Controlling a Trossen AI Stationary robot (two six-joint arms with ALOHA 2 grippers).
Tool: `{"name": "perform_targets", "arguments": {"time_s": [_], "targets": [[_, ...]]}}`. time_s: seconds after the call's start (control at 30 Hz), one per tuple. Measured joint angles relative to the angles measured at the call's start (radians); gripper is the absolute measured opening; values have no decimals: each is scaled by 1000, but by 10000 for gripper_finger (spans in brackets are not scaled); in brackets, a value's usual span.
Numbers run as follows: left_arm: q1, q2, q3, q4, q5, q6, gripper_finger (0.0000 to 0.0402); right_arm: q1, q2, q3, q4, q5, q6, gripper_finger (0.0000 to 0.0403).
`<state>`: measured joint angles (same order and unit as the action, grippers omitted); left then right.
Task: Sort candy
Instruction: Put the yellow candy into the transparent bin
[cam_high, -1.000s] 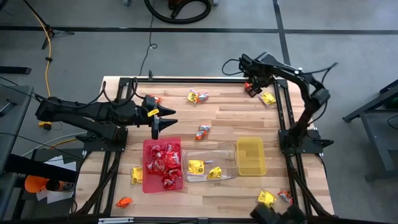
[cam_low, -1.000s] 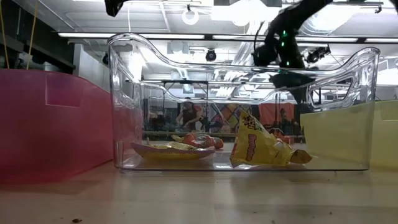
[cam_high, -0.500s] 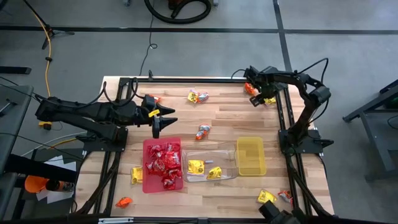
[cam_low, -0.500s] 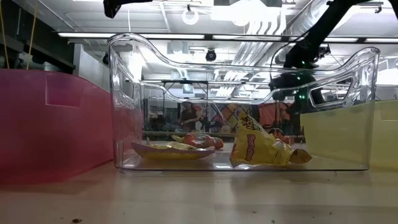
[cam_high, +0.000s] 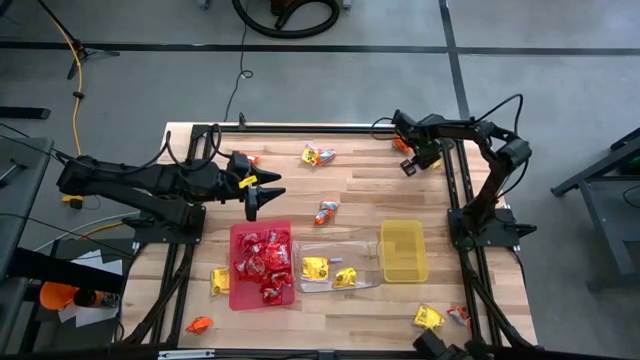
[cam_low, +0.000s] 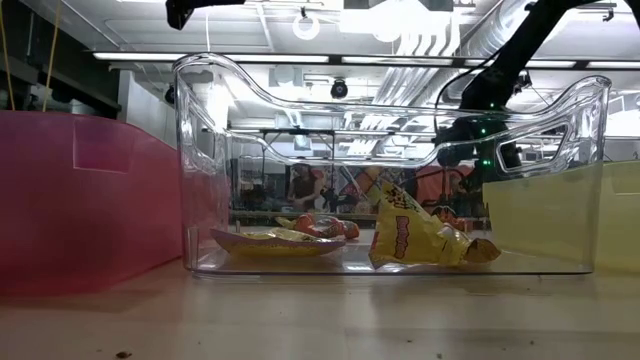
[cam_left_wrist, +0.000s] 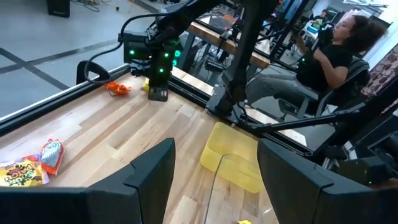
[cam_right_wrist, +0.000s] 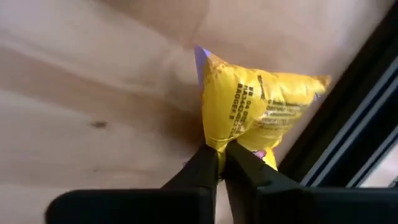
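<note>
While the right gripper sits low at the table's far right corner, its jaws are pinched nearly together on the edge of a yellow packet lying against the black frame rail. The hold looks thin, just a fold of wrapper, so my worry is that the packet slides out on the lift, or that the fingers snag the rail so close beside it. An orange packet lies near the same corner and could get nudged. The left gripper waits above the table just behind the red tray, jaws spread wide and holding nothing. Red candy fills that tray, two yellow packets lie in the clear tray, and the yellow tray looks bare. Loose packets are scattered elsewhere: near the far edge, mid-table, and along the near edge
</note>
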<state>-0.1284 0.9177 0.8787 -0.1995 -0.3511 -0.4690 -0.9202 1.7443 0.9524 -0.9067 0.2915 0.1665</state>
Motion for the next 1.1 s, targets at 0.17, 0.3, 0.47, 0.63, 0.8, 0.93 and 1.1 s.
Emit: {"name": "perform_targets", "arguments": {"time_s": [0.17, 0.3, 0.47, 0.63, 0.8, 0.93, 1.1], "targets": [[0, -33, -1, -2, -1, 12, 216, 69, -24, -1, -43, -61, 10, 9], [-1, -85, 0, 10, -36, 79, 216, 154, -159, -2, -43, -67, 6, 6], [0, -136, 0, 12, -101, 105, 216, 257, -433, -2, 1, -206, 11, 3], [0, -153, 0, 19, -105, 105, 216, 424, -710, -1, 146, -382, 85, 1], [0, -135, 0, 22, -105, 104, 216, 675, -878, 0, 381, -344, 272, 1], [0, -100, 0, 43, -88, 105, 216, 909, -883, 0, 581, -240, 298, 0], [-35, -39, 0, 106, 6, 121, 216, 1147, -770, 0, 754, -60, 212, 0]]}}
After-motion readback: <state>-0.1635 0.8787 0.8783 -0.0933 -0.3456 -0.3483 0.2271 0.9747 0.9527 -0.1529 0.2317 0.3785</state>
